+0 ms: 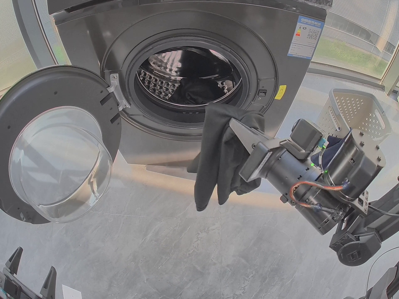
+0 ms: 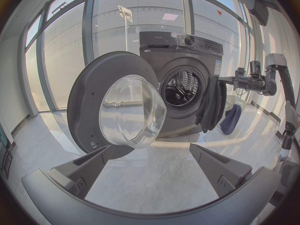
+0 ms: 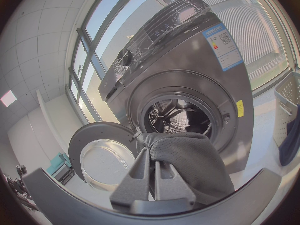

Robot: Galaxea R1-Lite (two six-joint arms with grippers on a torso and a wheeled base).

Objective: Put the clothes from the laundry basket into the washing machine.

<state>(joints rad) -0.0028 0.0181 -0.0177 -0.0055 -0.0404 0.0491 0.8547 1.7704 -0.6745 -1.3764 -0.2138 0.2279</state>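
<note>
Low at far left: left gripper [image 1: 31,273], fingers [image 2: 84,169] spread apart, nothing between them, above bare floor [image 1: 166,250]. Next, round door [image 1: 58,142], swung wide open to the left on its hinge. Centre: washing machine [image 1: 187,21], drum [image 1: 189,77] mouth open, a dark cloth [image 1: 199,91] lying inside. Just in front of the mouth's lower right rim: black garment [image 1: 218,154], clamped at its top fold by the closed fingers [image 3: 140,175] of the right gripper [image 1: 237,126], draped down both sides, hanging free above the floor. Open room between garment and door. Far right: laundry basket [image 1: 361,109] beside the machine, a blue garment [image 2: 231,119] draped over its rim.
</note>
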